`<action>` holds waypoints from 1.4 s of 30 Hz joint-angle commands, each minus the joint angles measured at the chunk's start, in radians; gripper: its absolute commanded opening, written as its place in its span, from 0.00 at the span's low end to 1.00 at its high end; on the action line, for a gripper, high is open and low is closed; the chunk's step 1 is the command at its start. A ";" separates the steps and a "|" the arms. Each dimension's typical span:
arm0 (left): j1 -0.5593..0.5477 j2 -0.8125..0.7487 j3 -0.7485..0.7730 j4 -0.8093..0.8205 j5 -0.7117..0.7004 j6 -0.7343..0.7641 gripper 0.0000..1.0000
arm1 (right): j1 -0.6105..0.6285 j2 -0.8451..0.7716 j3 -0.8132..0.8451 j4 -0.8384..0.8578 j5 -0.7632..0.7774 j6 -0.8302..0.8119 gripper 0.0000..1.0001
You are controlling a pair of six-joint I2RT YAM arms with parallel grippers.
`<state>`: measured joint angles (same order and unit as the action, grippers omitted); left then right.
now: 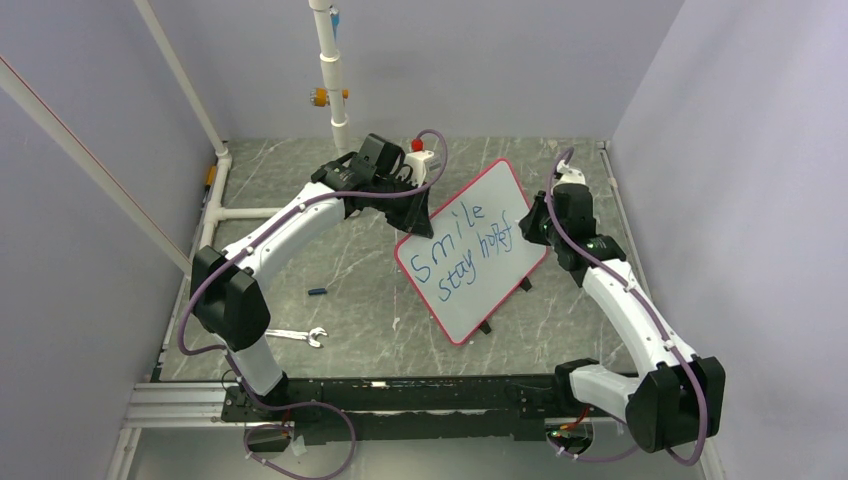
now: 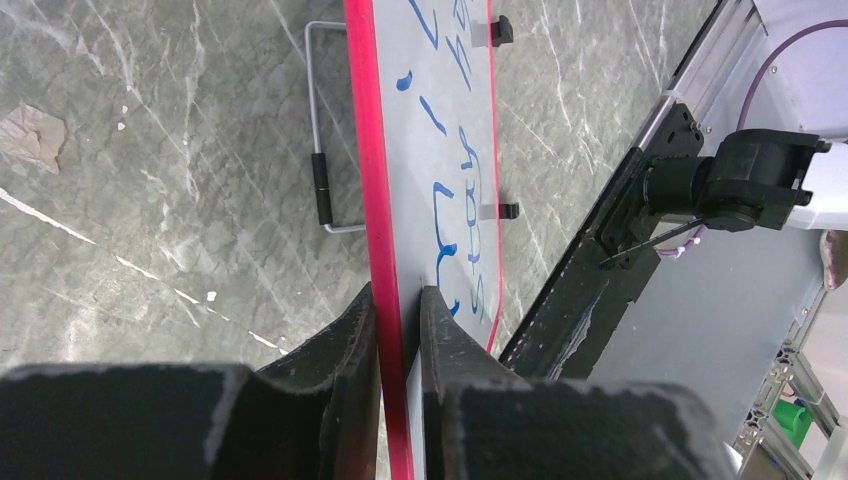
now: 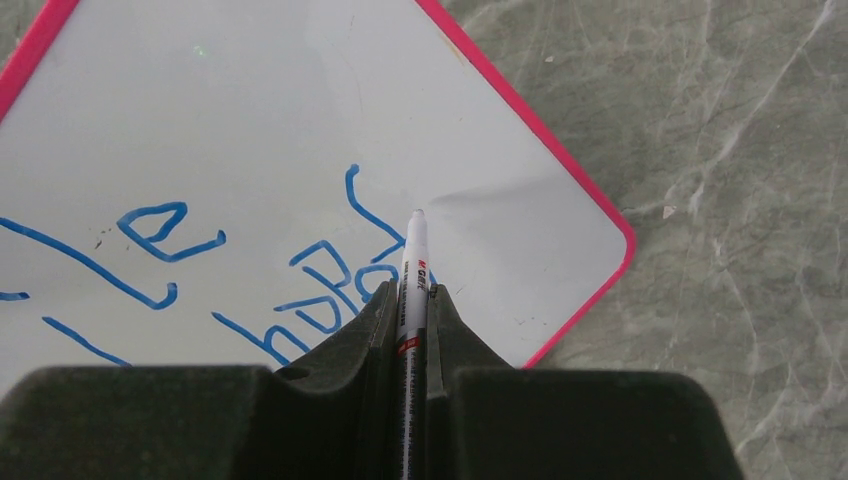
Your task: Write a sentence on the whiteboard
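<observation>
The whiteboard [image 1: 498, 192], white with a red rim, stands tilted on the table. On it is the sentence [image 1: 462, 252] in blue marker, two lines reading "Smile stay hopef". My left gripper [image 1: 416, 210] [image 2: 400, 300] is shut on the whiteboard's [image 2: 440, 120] upper left rim, one finger on each face. My right gripper [image 1: 524, 228] [image 3: 412, 295] is shut on a white marker [image 3: 414, 262]. The marker's tip sits at the whiteboard's [image 3: 250, 120] surface by the last letter of the sentence [image 3: 320, 290], near the board's right corner.
A silver wrench [image 1: 298, 336] lies near the left arm's base and a small blue cap [image 1: 317, 292] lies left of the board. A white pipe [image 1: 333, 80] stands at the back. The board's wire stand [image 2: 320, 190] rests behind it. A black rail [image 1: 400, 395] runs along the front edge.
</observation>
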<state>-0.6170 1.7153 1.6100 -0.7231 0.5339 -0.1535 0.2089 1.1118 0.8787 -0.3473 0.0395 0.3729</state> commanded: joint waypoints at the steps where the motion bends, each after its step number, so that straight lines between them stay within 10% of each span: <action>1: -0.021 -0.032 -0.002 -0.001 -0.011 0.069 0.00 | -0.006 0.010 0.056 0.043 0.009 -0.008 0.00; 42: -0.022 -0.035 -0.001 -0.003 -0.011 0.071 0.00 | -0.014 0.029 -0.073 0.066 0.007 0.008 0.00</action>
<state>-0.6170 1.7153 1.6100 -0.7273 0.5323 -0.1535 0.1974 1.1374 0.8101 -0.2966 0.0376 0.3740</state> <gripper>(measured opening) 0.185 0.124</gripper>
